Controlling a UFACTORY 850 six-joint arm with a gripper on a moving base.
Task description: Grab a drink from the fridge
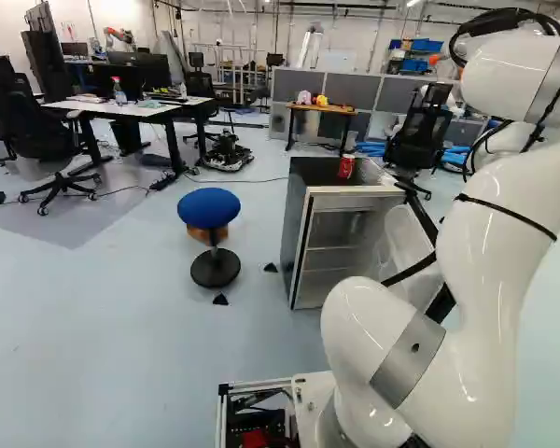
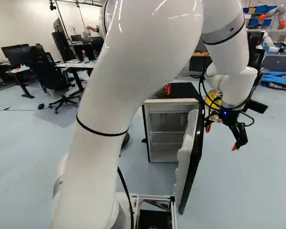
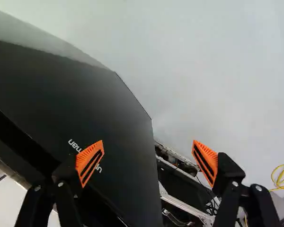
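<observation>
"What's the tally?"
"1 fridge, 1 fridge door and 1 red can."
"And on the floor beside?"
"1 blue stool, 2 small black wedges."
"The wooden-topped table?"
"Just 1, bearing 1 pink object and 1 yellow object."

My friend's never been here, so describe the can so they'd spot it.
Look for the fridge with its door swung open. On its black top stands a red can. Unlike it, the pink thing and the yellow thing sit on the table behind.
</observation>
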